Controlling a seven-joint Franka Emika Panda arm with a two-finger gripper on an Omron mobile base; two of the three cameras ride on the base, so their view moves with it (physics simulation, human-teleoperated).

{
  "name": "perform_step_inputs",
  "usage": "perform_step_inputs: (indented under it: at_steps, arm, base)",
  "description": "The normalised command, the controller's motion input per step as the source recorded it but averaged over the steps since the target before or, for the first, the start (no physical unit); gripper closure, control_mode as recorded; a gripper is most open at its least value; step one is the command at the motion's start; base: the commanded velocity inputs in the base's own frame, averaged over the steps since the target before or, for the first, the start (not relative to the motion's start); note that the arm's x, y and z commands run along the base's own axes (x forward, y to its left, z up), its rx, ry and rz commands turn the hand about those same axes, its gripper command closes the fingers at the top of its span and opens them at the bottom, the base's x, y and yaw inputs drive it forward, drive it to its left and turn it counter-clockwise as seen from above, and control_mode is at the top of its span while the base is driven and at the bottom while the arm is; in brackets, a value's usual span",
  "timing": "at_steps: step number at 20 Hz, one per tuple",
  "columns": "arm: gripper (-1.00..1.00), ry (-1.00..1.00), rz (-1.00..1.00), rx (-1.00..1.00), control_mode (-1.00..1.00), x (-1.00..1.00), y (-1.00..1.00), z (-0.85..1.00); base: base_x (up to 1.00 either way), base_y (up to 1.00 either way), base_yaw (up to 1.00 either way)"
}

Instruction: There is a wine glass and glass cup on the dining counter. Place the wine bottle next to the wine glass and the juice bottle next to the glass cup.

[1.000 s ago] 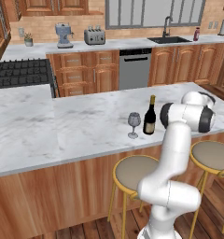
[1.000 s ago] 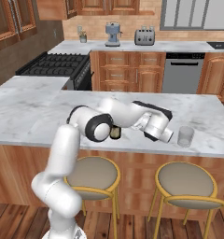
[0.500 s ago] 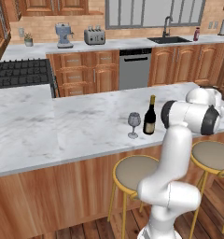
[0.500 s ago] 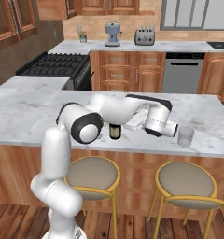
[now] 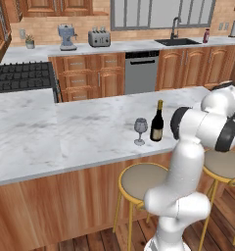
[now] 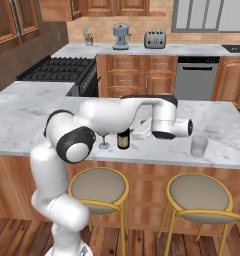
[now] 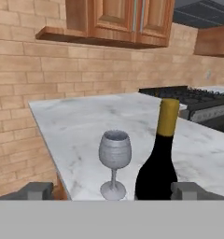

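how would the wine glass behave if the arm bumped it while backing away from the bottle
The wine glass would probably tip easily: a round bowl on a thin stem over a small foot. It looks light and fragile, and once down it could roll. The wine bottle beside it might get knocked.

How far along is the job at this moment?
Done: the tall dark wine bottle stands upright beside the clear stemmed wine glass on the marbled dining counter. In hand: nothing; the gripper is open. Left: no juice bottle stands by the short clear glass cup.
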Motion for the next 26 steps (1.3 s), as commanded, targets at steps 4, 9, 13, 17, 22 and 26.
perform_step_inputs:
  at_steps: [4, 9, 13, 17, 22, 26]
  arm:
    - [-1.0, 0.0, -0.13, -0.18, -1.0, -0.56, 0.0, 0.14]
    - [-1.0, -0.1, 0.07, -0.3, -1.0, -0.55, 0.0, 0.12]
    - [-1.0, -0.14, 0.34, -0.36, -1.0, -0.55, 0.04, 0.16]
    - [-1.0, -0.07, 0.61, -0.38, -1.0, -0.49, 0.06, 0.19]
    - [-1.0, 0.0, 0.52, -0.25, -1.0, -0.53, 0.03, 0.21]
    - [-1.0, -0.03, 0.47, -0.23, -1.0, -0.48, 0.01, 0.19]
  base:
    - [0.0, 0.0, 0.0]
    - [0.0, 0.0, 0.0]
    - [0.0, 0.0, 0.0]
    - [0.0, 0.0, 0.0]
    - [0.0, 0.0, 0.0]
    - [0.0, 0.0, 0.0]
